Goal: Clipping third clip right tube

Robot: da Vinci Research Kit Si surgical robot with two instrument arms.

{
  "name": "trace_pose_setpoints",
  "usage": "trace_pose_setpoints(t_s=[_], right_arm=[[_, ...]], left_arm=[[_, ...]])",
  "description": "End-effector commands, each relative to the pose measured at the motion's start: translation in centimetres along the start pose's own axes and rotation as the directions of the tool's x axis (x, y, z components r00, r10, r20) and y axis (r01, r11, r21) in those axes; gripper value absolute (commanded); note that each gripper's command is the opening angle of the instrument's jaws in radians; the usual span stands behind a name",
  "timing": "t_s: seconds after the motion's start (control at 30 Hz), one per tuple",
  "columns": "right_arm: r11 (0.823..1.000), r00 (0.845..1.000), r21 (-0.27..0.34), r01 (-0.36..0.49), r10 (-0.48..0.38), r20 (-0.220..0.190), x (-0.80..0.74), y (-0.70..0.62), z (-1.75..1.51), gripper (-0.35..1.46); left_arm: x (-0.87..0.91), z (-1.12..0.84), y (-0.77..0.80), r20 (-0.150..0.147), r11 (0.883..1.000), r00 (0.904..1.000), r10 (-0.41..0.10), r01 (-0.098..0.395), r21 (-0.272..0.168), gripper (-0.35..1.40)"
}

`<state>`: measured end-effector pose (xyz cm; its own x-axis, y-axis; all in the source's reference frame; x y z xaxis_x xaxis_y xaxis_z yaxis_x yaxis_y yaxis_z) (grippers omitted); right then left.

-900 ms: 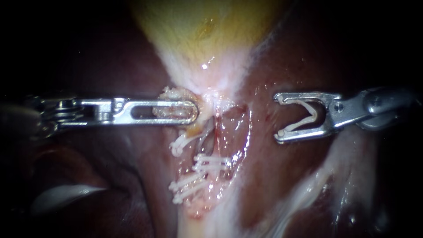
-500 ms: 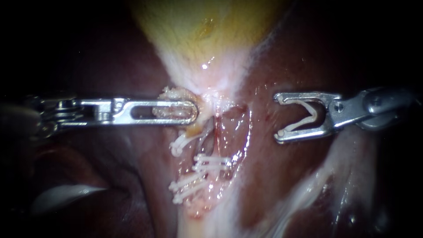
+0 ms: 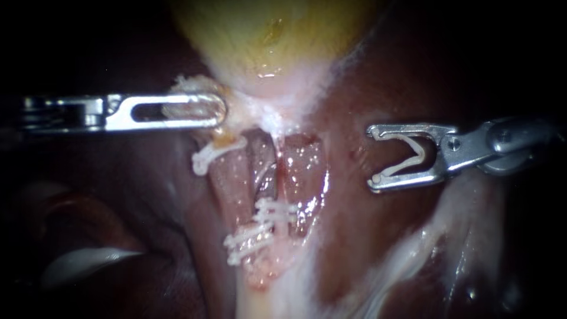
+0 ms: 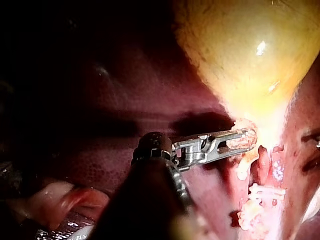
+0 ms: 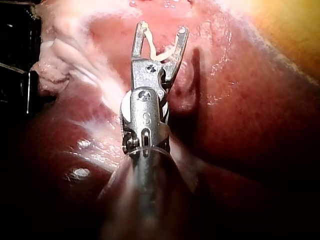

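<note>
Under the gallbladder (image 3: 277,35), white clips (image 3: 274,211) already cross the tubes. The right instrument (image 3: 371,158) grips a new clip (image 3: 401,169) in wide jaws, far from the right tube (image 3: 300,174) and not on yet. The left instrument (image 3: 215,111) has its jaws pinching tissue (image 3: 192,84) beside the gallbladder.

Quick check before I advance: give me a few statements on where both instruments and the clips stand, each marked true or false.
1. The right instrument carries a white clip. True.
2. That clip is closed around a tube. False: it is spread open, hanging over the liver, apart from the tubes.
3. The left instrument grips tissue just below the gallbladder. True.
4. The tubes are bare. False: several placed clips cross them.
</note>
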<state>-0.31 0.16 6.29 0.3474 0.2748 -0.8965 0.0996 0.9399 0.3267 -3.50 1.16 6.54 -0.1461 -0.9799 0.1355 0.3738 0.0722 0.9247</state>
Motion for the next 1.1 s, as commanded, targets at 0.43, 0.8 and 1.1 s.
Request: trace_pose_setpoints(t_s=[0.43, 0.8, 1.1], right_arm=[[1.000, 1.000, -0.002, 0.000, 0.000, 0.000, 0.04, -0.03, 0.05, 0.49], [0.982, 0.982, 0.002, -0.187, 0.187, -0.010, 0.09, -0.11, 0.39, 0.48], [0.940, 0.940, 0.015, -0.339, 0.340, -0.019, 0.00, -0.07, 0.94, 0.47]], left_arm=[[-0.07, -0.02, -0.04, 0.036, 1.000, 0.9992, 0.014, -0.013, -0.009, -0.35], [0.02, 0.02, -0.14, 0.027, 1.000, 0.9995, 0.014, -0.014, 0.003, -0.35], [0.06, 0.03, -0.20, 0.024, 1.000, 0.9996, 0.013, -0.013, 0.006, -0.35]])
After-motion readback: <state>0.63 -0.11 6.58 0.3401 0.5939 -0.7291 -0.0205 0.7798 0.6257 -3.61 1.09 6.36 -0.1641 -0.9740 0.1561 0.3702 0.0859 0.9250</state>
